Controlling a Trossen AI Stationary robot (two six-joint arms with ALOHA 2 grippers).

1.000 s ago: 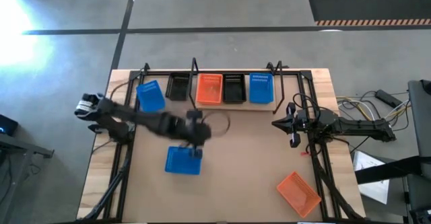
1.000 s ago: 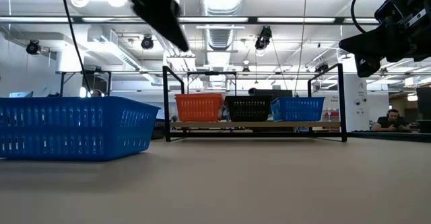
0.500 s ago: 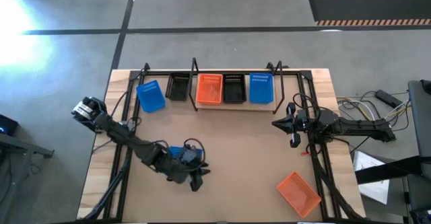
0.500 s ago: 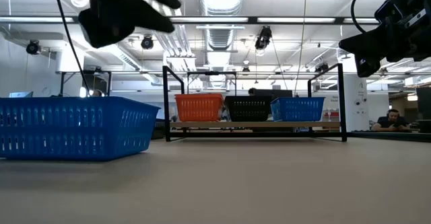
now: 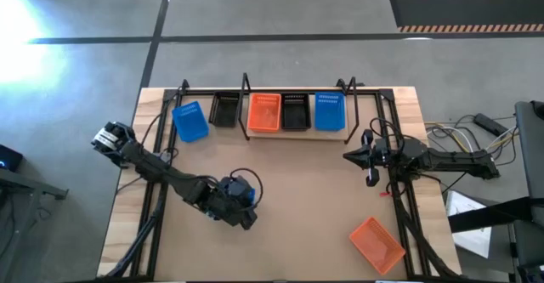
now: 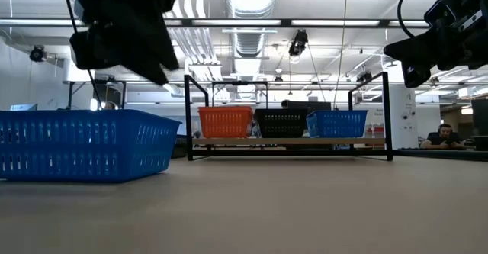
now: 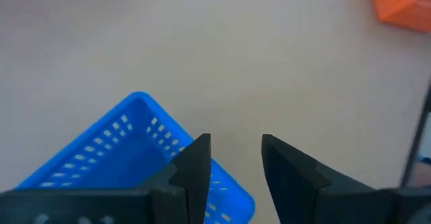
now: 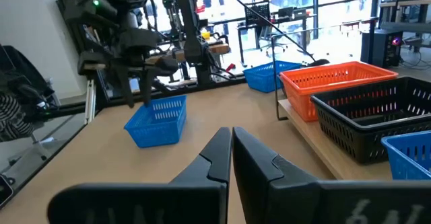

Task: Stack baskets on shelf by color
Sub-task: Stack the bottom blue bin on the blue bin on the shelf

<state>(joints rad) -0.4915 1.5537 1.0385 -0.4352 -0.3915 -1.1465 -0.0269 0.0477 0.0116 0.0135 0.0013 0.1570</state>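
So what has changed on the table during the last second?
The left gripper swung from mid-table toward the near edge and now hovers open over the loose blue perforated plastic basket, holding nothing. That basket, the wooden shelf and the right gripper stayed put.

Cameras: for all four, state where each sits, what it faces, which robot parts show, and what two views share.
High view: overhead, looking down on the table; both arms show.
Low view: at tabletop height, facing the shelf; arms overhead.
Left wrist view: above the loose blue basket; left gripper open.
Right wrist view: looking across the table; right gripper shut, left arm beyond.
Shared: the loose blue basket appears in the low and right wrist views.
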